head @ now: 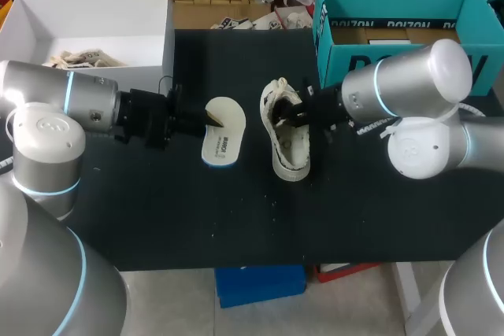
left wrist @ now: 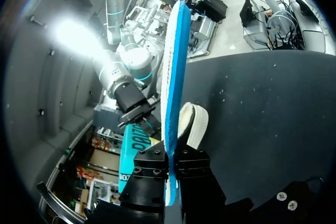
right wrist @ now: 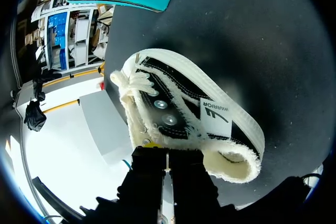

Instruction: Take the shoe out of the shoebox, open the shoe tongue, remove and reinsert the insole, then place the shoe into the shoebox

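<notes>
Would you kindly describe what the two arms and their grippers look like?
Both the left arm and right arm are silver-grey cylinders with white rounded joint caps and pale blue rings. The left gripper and right gripper are black and blocky.

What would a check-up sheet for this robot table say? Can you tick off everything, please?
Surface: black table, a few pale specks.
Job's things: cream shoe out on the table; insole out, beside it, apart; teal shoebox open, far right.
Clutter: white box at far left, pale bits inside.
Grippers: left jaws shut on the insole; right jaws shut on the shoe's opening edge.
Cables: thin black loop by the left wrist; pale cord at the right arm.
Surroundings: nothing seen reaching over the table.
</notes>
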